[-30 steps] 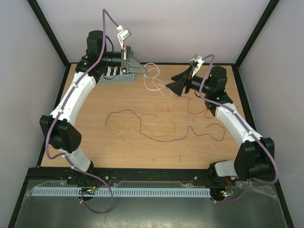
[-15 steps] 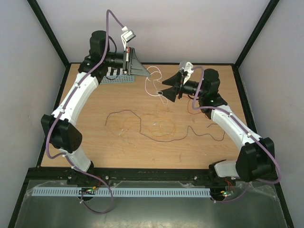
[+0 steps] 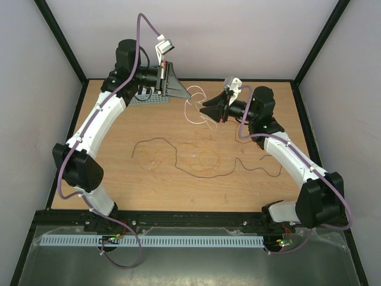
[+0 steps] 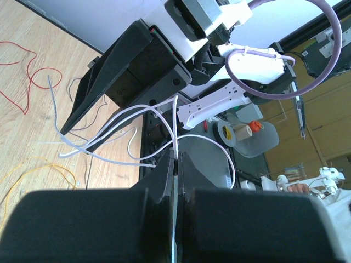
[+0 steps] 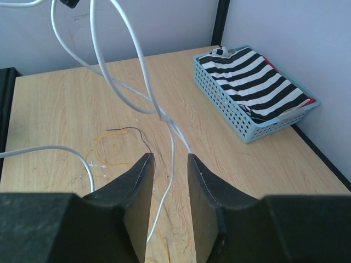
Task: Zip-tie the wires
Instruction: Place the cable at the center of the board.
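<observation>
Of the wires (image 3: pixel 176 159), the white strands (image 3: pixel 194 110) hung in loops above the tabletop (image 3: pixel 119 185), near the middle of its far edge, strung between the two grippers. A black strand (image 3: pixel 156 139), an orange tangle (image 3: pixel 209 159) and a red strand (image 3: pixel 238 136) lay loose on the tabletop, from its centre toward the right edge, as they had a second before. The left gripper (image 3: pixel 188 93) had its fingers (image 4: pixel 164 170) pressed together on one white strand, which ran up out of the pinch and branched into the loops. The right gripper (image 3: pixel 205 105) faced it from the right. Its fingers (image 5: pixel 140 175) stood apart with a white strand running down through the gap, and whether either pad touched the strand could not be told. Compared with the frame one second earlier, the right gripper had travelled left along the far edge and its fingers stood closer together. The left gripper had shifted a little to the right, so the two tips were now just beside each other and the white loops were bunched more narrowly between them. A blue basket (image 5: pixel 241 123) holding a striped cloth (image 5: pixel 252 76) stood at the far left corner of the tabletop, behind the left arm.
</observation>
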You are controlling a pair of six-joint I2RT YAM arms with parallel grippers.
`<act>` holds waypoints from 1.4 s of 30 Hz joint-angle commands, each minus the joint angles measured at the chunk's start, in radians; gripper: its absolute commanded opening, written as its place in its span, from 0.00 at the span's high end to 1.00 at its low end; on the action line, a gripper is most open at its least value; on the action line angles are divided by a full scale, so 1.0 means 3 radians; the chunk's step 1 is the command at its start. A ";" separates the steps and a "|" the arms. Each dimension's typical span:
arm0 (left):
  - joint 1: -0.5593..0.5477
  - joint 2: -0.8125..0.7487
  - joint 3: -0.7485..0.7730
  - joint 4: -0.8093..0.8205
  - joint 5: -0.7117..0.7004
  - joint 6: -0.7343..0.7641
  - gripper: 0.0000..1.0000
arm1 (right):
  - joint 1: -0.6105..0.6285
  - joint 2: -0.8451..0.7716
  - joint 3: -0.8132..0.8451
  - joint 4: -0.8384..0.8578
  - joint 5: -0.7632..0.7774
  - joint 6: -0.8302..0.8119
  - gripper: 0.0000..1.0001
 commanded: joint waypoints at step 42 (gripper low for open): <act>0.0026 -0.0155 -0.0190 0.0269 0.0048 -0.0211 1.00 | 0.0251 -0.0257 -0.0358 0.0122 0.0534 -0.1141 0.82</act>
